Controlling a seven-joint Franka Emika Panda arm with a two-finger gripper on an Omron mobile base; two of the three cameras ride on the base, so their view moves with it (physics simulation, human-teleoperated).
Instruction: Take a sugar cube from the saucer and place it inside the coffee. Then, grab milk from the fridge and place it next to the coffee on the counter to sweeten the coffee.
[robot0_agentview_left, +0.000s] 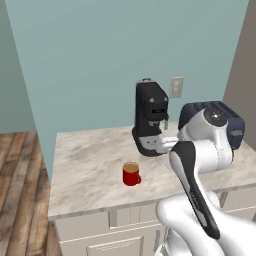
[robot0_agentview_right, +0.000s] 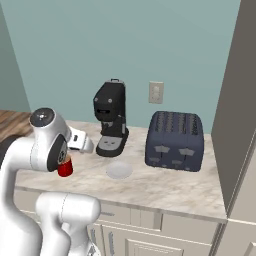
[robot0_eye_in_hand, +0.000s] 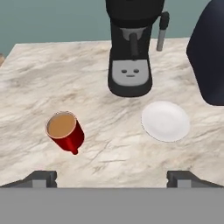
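Note:
The coffee, a red mug (robot0_eye_in_hand: 65, 131) with brown liquid in it, stands on the marble counter (robot0_eye_in_hand: 87, 87) at the lower left of the hand view. The white saucer (robot0_eye_in_hand: 165, 121) lies to its right, in front of the coffee machine, and its face is bare. My gripper (robot0_eye_in_hand: 111, 179) hovers above the counter's front part, open, with its fingertips far apart and nothing between them. From the base views, the mug (robot0_agentview_left: 131, 174) (robot0_agentview_right: 65, 167) sits near the front edge and the saucer (robot0_agentview_right: 119, 170) lies by the machine. The sugar cube and the milk are out of view. The fridge's (robot0_agentview_right: 235, 100) grey side rises at the right.
A black coffee machine (robot0_agentview_left: 150, 118) (robot0_agentview_right: 111, 117) stands at the back of the counter to the left of a wall outlet (robot0_agentview_right: 156, 92). A dark blue toaster (robot0_agentview_right: 175, 141) sits to its right, close to the saucer. Wooden floor lies left of the counter's end.

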